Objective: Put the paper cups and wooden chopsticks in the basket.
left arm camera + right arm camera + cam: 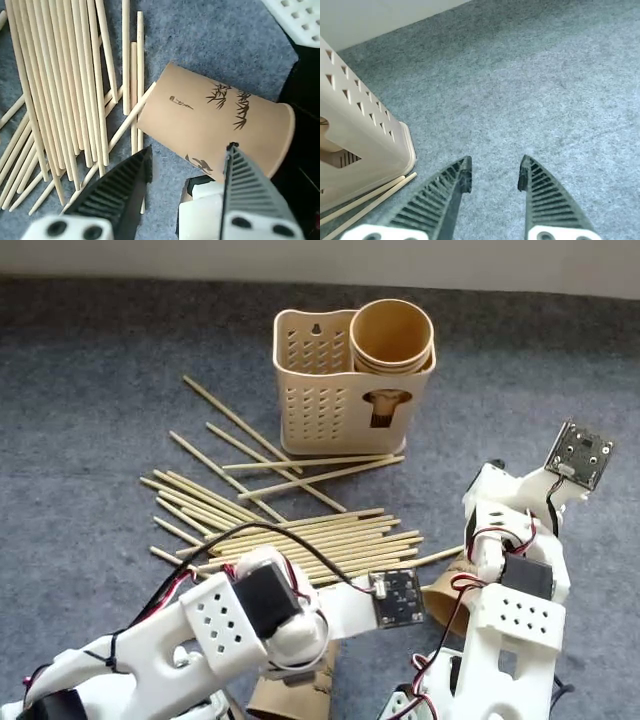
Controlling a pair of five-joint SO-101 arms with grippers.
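In the high view the left arm (250,625) covers the near ends of the wooden chopsticks (300,540) and most of 1 lying paper cup (295,690), which the lower edge also cuts. A 2nd lying cup (445,585) sits largely hidden between the 2 arms. The stacked cups (392,335) sink behind the basket (310,390) wall; their count cannot be told. The right wrist view cuts the basket off.

No words or numbers can be read. The paper cup (215,125) lying at the table's (100,390) six o'clock carries dark bamboo-leaf drawings and one small mark, perhaps a character, too faint to read.
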